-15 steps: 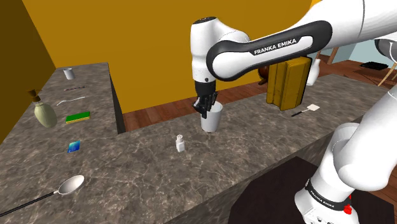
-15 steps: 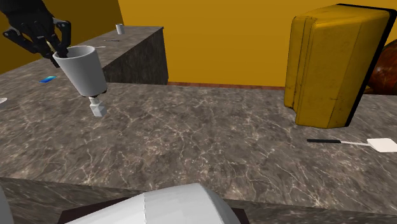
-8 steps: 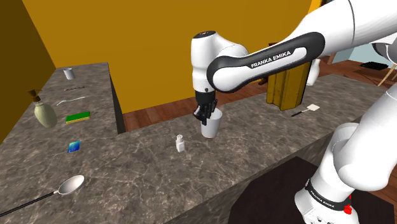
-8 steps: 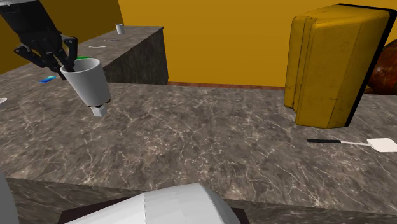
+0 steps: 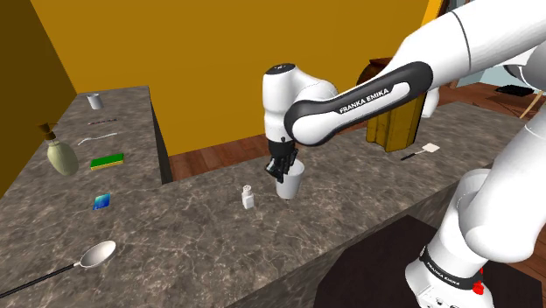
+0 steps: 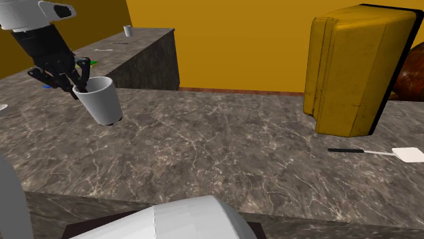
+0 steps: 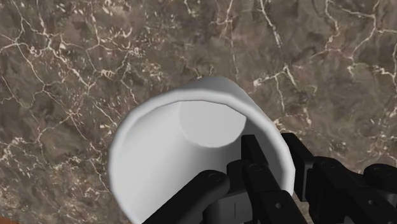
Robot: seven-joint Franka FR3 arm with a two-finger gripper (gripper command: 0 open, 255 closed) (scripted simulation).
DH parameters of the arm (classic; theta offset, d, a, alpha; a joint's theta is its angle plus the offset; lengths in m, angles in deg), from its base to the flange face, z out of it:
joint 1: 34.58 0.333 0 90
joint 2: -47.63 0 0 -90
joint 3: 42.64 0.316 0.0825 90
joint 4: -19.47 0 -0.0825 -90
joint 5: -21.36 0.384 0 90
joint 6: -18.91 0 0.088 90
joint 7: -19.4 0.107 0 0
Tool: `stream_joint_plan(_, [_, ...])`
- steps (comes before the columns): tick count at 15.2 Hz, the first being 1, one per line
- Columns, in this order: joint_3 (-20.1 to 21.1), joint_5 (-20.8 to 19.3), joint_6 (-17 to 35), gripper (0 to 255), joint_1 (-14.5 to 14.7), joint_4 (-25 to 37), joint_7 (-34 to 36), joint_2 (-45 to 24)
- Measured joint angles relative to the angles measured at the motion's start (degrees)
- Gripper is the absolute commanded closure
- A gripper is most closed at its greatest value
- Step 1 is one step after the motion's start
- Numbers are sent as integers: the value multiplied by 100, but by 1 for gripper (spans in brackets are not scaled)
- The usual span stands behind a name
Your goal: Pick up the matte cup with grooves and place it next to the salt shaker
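Note:
A plain white cup (image 5: 290, 183) hangs tilted just over the dark marble counter (image 5: 192, 236), a little to the right of the small white salt shaker (image 5: 249, 197) in the shoulder view. My black gripper (image 5: 282, 164) is shut on the cup's rim, one finger inside and one outside. In the second exterior view the cup (image 6: 102, 102) leans with its base at the counter, the gripper (image 6: 78, 80) clamped on its upper left rim; I cannot tell whether the base touches. The wrist view looks down into the cup (image 7: 184, 146), with the gripper (image 7: 272, 156) pinching its wall.
A tall yellow box (image 5: 395, 115) stands at the back right with a white spatula (image 5: 425, 150) beside it. Toward the shoulder view's left lie a blue item (image 5: 101, 201), a spoon (image 5: 93, 255), a sponge (image 5: 107, 161) and a bottle (image 5: 59, 156).
The gripper has carried the cup downward to the counter and closer to the salt shaker. The cup now hides the shaker in the second exterior view.

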Motion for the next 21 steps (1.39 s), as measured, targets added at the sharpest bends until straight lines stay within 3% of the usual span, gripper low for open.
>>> stream_joint_plan(16, [20,-296,1217,255,-22,-611,307,-644])
stream_joint_plan(21, [19,-338,1332,255,-24,-649,347,-723])
